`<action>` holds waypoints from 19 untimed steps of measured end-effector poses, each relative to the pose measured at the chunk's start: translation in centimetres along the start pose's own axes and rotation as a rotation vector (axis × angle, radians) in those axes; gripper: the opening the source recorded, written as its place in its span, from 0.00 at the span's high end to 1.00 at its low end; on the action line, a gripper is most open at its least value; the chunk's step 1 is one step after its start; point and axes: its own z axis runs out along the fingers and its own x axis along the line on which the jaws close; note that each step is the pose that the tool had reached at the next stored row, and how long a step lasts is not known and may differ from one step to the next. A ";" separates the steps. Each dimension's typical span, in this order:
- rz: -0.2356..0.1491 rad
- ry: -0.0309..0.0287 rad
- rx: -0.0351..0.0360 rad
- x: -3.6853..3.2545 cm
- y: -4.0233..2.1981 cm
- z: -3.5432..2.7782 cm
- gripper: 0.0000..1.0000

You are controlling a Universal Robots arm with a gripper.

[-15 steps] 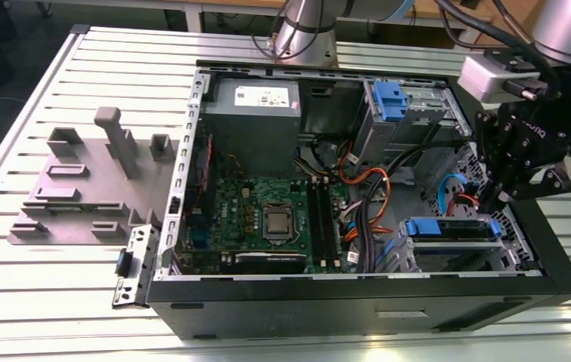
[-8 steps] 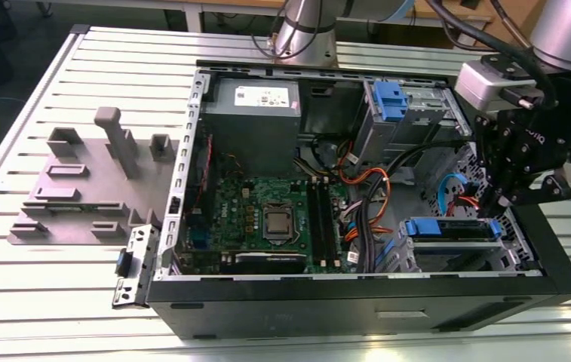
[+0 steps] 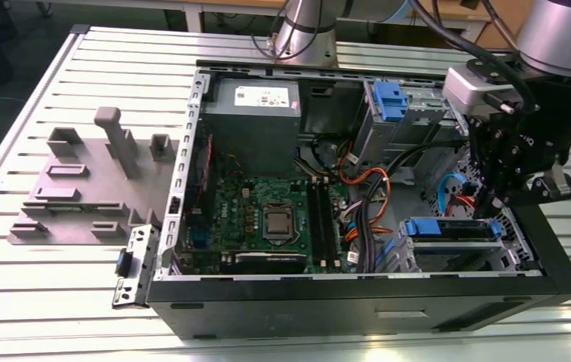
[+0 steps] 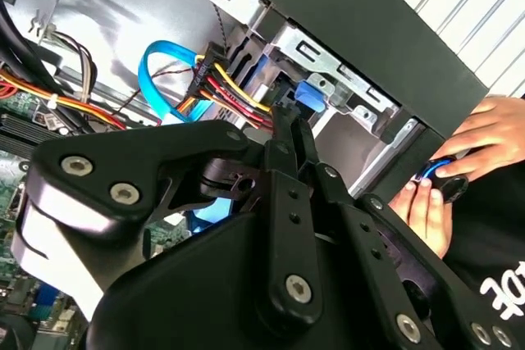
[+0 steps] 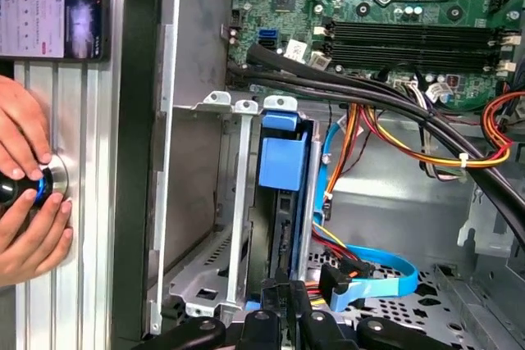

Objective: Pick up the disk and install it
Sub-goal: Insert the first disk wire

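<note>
We see the black claw [image 3: 496, 197] at the right of the exterior view, low over the drive cage [image 3: 453, 245] of the open black computer case [image 3: 366, 298] on the ribbed metal tabletop [image 3: 23, 286]. The flat silver-grey disk in its blue plastic bracket [image 5: 283, 161] already sits in the cage, so we judge the install nearly done. We cannot tell whether the claw is open or closed. Room is tight: red, yellow and blue cables [image 5: 369, 272] crowd one side, the case wall the other. A person's hand [image 5: 29, 202] rests outside.

Disk [image 5: 281, 171] with blue bracket, standing on edge, seated in the metal drive cage [image 5: 234, 202].
</note>
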 end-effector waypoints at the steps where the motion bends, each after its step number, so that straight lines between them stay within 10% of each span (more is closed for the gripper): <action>1: 0.005 -0.0015 -0.0009 -0.01 0.01 0.04 0.84; 8: 0.012 -0.0201 0.0019 0.41 0.38 0.26 0.84; 19: 0.037 -0.0267 -0.0019 0.41 0.63 0.68 0.84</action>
